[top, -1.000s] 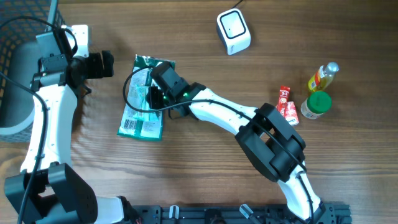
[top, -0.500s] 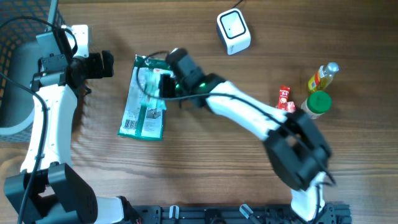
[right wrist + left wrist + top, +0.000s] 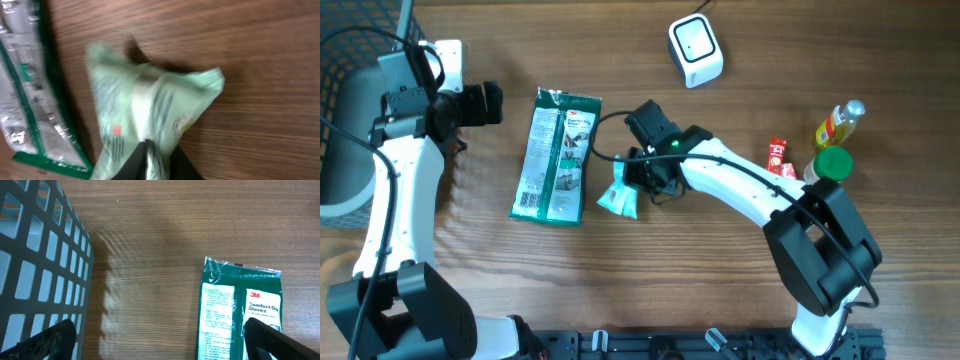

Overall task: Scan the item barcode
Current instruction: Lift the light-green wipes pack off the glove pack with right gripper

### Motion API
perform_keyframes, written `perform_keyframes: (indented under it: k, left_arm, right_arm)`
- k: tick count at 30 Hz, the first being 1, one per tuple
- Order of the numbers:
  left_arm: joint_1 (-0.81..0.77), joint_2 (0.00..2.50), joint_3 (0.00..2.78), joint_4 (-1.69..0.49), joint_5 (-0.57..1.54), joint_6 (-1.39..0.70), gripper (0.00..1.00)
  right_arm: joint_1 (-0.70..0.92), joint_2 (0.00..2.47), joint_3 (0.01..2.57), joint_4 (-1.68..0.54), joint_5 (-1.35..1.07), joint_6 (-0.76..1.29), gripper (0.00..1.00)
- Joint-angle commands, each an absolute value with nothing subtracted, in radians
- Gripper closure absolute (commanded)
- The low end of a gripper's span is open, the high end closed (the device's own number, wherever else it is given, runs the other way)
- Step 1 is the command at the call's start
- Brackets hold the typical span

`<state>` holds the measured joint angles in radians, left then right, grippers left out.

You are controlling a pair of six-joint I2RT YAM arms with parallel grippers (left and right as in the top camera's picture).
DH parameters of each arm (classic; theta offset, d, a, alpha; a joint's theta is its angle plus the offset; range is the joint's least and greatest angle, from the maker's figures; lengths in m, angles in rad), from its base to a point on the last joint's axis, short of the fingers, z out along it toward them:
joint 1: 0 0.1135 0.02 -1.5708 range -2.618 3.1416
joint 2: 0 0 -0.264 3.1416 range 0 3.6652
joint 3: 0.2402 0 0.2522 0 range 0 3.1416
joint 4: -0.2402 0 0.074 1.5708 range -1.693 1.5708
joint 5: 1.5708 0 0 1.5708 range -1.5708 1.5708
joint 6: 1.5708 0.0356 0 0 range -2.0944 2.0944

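Right gripper [image 3: 150, 162] is pinched on one end of the pale green packet [image 3: 150, 100], which I take to be the item. In the wrist view both fingers press together on its crumpled film. I cannot tell whether the packet is lifted or touching the table [image 3: 650, 290], and its print is too blurred for me to find the barcode.

What matters for the next move is the scanner [image 3: 695, 50]. In the overhead view the packet sits below and left of it, well apart. Its long axis runs roughly along the line to the scanner, with the free end pointing away. I judge the packet must be carried up and right and turned so that its printed face meets the scanner's window.

My right arm is plainly the nearer one. The left gripper [image 3: 488, 104] hangs spread and empty, far left of the scanner, near the basket [image 3: 35, 280].

Further left of the scanner than the packet lies the glove pack [image 3: 556, 155], flat on the wood. The path between packet and scanner is bare wood. The bottles [image 3: 840, 122] stand right of the scanner, out of the way.
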<state>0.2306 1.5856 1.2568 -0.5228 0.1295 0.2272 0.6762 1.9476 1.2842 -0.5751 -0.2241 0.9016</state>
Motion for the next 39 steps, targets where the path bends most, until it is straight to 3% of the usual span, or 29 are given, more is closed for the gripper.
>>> perform_keyframes:
  k: [1, 3, 5, 7, 9, 18, 23, 27, 33, 39]
  left_arm:
    - [0.233, 1.573, 1.270, -0.521, 0.141, 0.239, 0.00]
    - [0.233, 1.573, 1.270, -0.521, 0.141, 0.239, 0.00]
    - [0.233, 1.573, 1.270, -0.521, 0.141, 0.239, 0.00]
    - [0.233, 1.573, 1.270, -0.521, 0.141, 0.239, 0.00]
    - [0.233, 1.573, 1.270, -0.521, 0.141, 0.239, 0.00]
    - [0.233, 1.573, 1.270, -0.521, 0.141, 0.240, 0.00]
    - [0.233, 1.573, 1.270, -0.521, 0.141, 0.239, 0.00]
    - [0.233, 1.573, 1.270, -0.521, 0.141, 0.240, 0.00]
    - [0.233, 1.573, 1.270, -0.521, 0.141, 0.239, 0.00]
    - [0.233, 1.573, 1.270, -0.521, 0.141, 0.239, 0.00]
  right_arm:
    - [0.670, 1.947, 1.295, -0.577, -0.184, 0.813, 0.57]
    - [0.659, 1.912, 1.323, -0.615, -0.177, 0.728, 0.51]
    - [0.653, 1.857, 1.336, -0.634, -0.181, 0.686, 0.53]
    - [0.654, 1.822, 1.336, -0.640, -0.189, 0.679, 0.69]
    - [0.664, 1.809, 1.336, -0.640, -0.242, 0.680, 0.95]
    - [0.752, 1.896, 1.314, -0.609, -0.269, 0.681, 0.96]
    - [0.819, 2.040, 1.314, -0.586, -0.259, 0.817, 0.96]
    - [0.819, 2.104, 1.314, -0.550, -0.298, 0.810, 0.96]
    - [0.785, 1.993, 1.375, -0.522, -0.440, 0.605, 0.96]
    - [0.683, 1.837, 1.375, -0.589, -0.411, 0.577, 0.96]
